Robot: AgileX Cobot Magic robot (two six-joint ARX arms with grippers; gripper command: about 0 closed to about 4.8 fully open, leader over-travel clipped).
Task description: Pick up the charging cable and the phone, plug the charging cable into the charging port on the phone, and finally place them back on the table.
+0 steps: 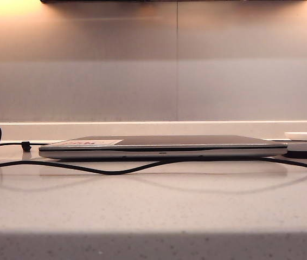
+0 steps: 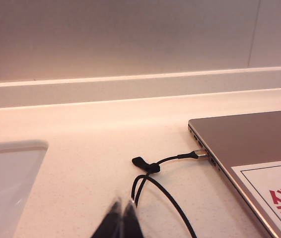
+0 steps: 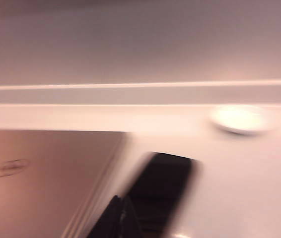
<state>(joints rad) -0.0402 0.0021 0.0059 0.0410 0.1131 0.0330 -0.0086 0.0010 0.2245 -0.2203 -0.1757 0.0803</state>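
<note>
Two grippers, left gripper and right gripper, hover clenched and empty. Limp, light charging cable lies left of the laptop; grasp behind its plug. Rigid, slick phone lies right; pinch its long edges.

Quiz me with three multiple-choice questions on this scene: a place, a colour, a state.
1. The phone lies: A on the laptop; B on the table beside the laptop; C in a gripper.
2. The charging cable is: A white; B black; C red.
3. Both grippers' jaws are: A open; B shut on the cable; C shut, empty.
B: right wrist view shows it beside the laptop's edge. B: the cord is black. C: left gripper, near the cable, and right gripper, over the phone, show fingertips together.
</note>
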